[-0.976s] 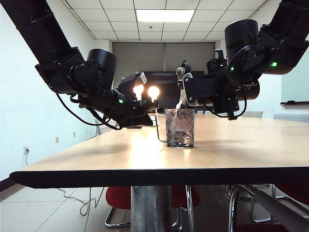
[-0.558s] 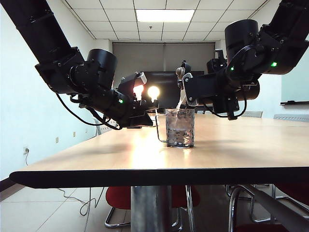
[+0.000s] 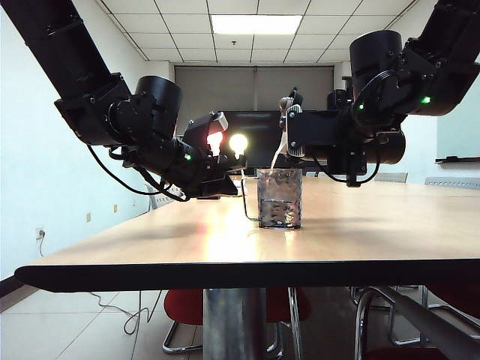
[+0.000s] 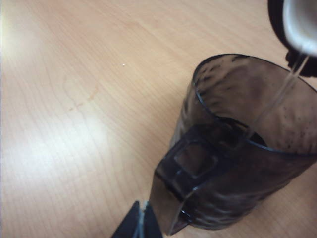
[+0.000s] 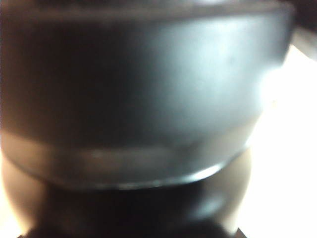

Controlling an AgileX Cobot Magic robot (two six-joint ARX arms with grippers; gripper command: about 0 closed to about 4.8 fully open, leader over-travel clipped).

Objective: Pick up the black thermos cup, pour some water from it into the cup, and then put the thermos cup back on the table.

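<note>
The cup (image 3: 280,197), a dimpled glass tumbler holding some water, stands on the table (image 3: 360,232) near its middle. My right gripper (image 3: 324,139) is shut on the black thermos cup (image 3: 294,133), which lies tipped on its side above the glass. In the left wrist view its pale spout (image 4: 298,22) hangs over the cup's rim (image 4: 233,121), and a thin stream of water (image 4: 277,99) runs into it. The dark thermos body (image 5: 148,89) fills the right wrist view and hides the fingers. My left gripper (image 4: 141,223) is shut, low over the table beside the cup's handle (image 4: 190,161).
Two lamps (image 3: 227,141) glare beside the glass. Red chairs (image 3: 184,306) stand under the table and a metal pedestal leg (image 3: 234,322) holds it up. The table's dark front edge (image 3: 247,274) runs across the exterior view.
My right wrist has rolled, and the thermos's spout end has lifted a little over the glass. The stream looks thinner. The left arm and the cup have stayed put.
</note>
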